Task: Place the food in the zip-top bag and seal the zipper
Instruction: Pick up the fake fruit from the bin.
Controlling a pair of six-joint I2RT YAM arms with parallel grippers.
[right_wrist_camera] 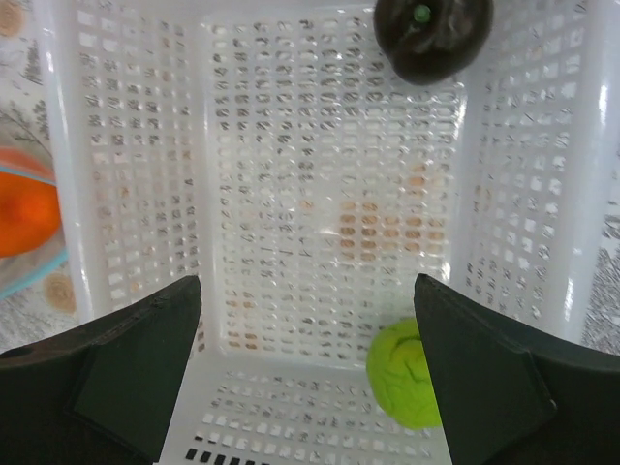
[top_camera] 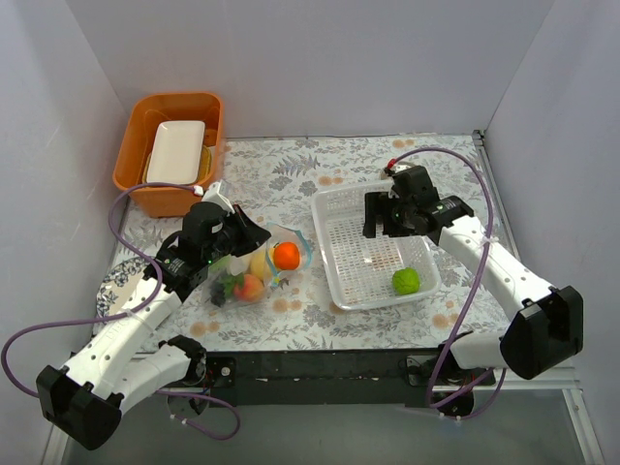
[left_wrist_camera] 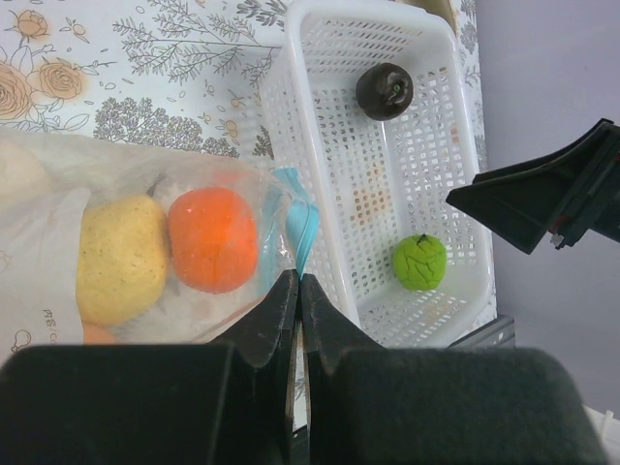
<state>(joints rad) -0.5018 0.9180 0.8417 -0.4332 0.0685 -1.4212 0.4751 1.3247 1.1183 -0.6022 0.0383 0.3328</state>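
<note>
The clear zip-top bag [top_camera: 254,273] lies left of centre with food in it: a yellow lemon [left_wrist_camera: 121,257], an orange [left_wrist_camera: 213,239] and darker pieces [top_camera: 228,288]. My left gripper [left_wrist_camera: 299,281] is shut on the bag's mouth, and the teal zipper [left_wrist_camera: 302,228] comes out right at its tips. Over the white basket [top_camera: 329,281] hangs my right gripper [right_wrist_camera: 307,291], open and holding nothing. A green piece [right_wrist_camera: 407,373] lies just inside its right finger. A dark plum [right_wrist_camera: 433,34] sits at the basket's far end; the top view hides it under the arm.
An orange bin [top_camera: 136,165] holding a white tray [top_camera: 176,150] stands at the back left. A patterned plate [top_camera: 121,281] lies under my left arm. Grey walls close in the left, back and right sides.
</note>
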